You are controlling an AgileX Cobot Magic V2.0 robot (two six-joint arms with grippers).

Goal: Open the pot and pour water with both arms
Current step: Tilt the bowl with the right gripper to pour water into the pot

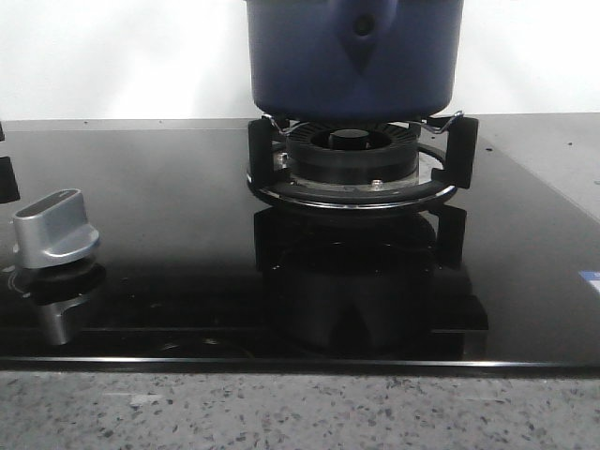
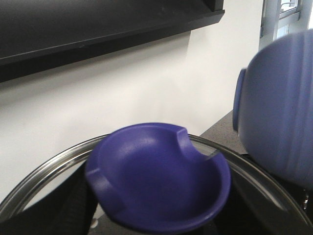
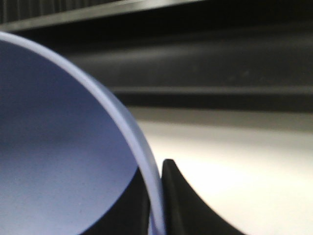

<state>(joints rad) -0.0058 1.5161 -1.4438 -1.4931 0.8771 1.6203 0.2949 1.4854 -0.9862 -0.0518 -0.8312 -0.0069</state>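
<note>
The dark-blue pot (image 1: 354, 58) stands over the gas burner (image 1: 352, 150) in the front view, its rounded bottom edge just above the black pan support (image 1: 361, 183), with thin wire prongs showing at either side under its base. Whether the pot rests on the support or is held slightly clear of it cannot be told. Its tapered blue handle mount (image 1: 364, 28), with a dark hole, faces the camera. The burner sits on a glossy black glass cooktop (image 1: 169, 234), which mirrors the support and the pot. A silver control knob (image 1: 56, 228) stands near the cooktop's left side, well apart from the burner. The cooktop is set into a speckled grey bench (image 1: 300, 412).

In the left wrist view, a glass lid (image 2: 44, 171) with a steel rim fills the lower part of the picture, and its round dark-blue knob (image 2: 159, 178) with notched sides sits right in front of the camera. A lighter blue vessel appears beside it, blurred. The left tool itself is hidden by the lid, so its state cannot be told.

In the right wrist view, the lighter blue vessel's rim (image 3: 142, 161) passes between two dark fingers (image 3: 183, 200), one on each side of the wall, so the right tool is clamped on that vessel.
</note>
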